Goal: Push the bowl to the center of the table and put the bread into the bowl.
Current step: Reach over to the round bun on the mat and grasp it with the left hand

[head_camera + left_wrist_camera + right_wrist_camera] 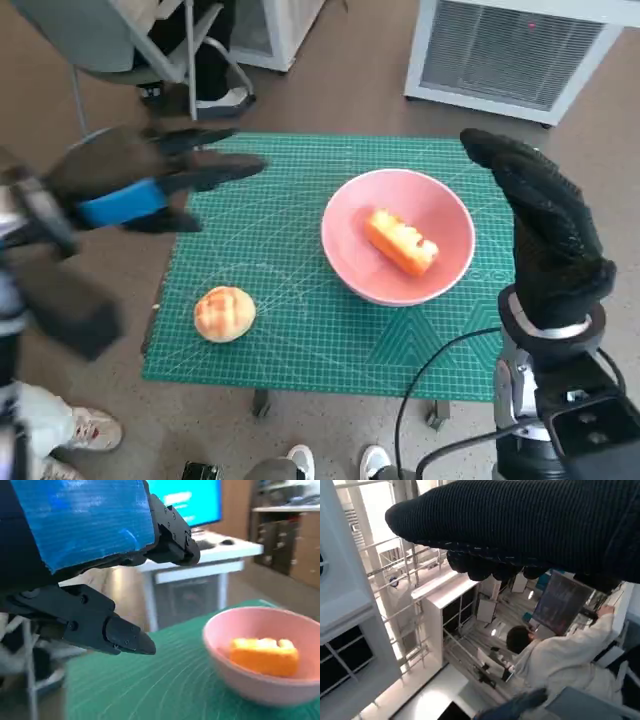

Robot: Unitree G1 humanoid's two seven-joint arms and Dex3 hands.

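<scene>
The pink bowl (398, 236) is sitting on the green cutting mat (280, 300), a little toward the robot's right of the mat's middle. An orange, long piece of bread (401, 241) is already lying inside the bowl, and the left wrist view is showing it resting low against the inner wall. A second piece, a round bun (224, 313), is lying on the mat well apart from the bowl, toward the near edge on the robot's left side. So I am judging that the task is about half done: one bread is in, and the bun is probably still waiting, if it belongs to the task. Whether the bowl needs more pushing I cannot say for sure.

The left hand (150, 180) is hovering above the far left part of the mat, well apart from the bowl; its fingers (112, 632) are spread apart and are holding nothing. The right hand (545, 225) is raised beside the bowl on its right, not touching it. Its fingers (490, 567) are curling slightly inward, and nothing is showing in them.
</scene>
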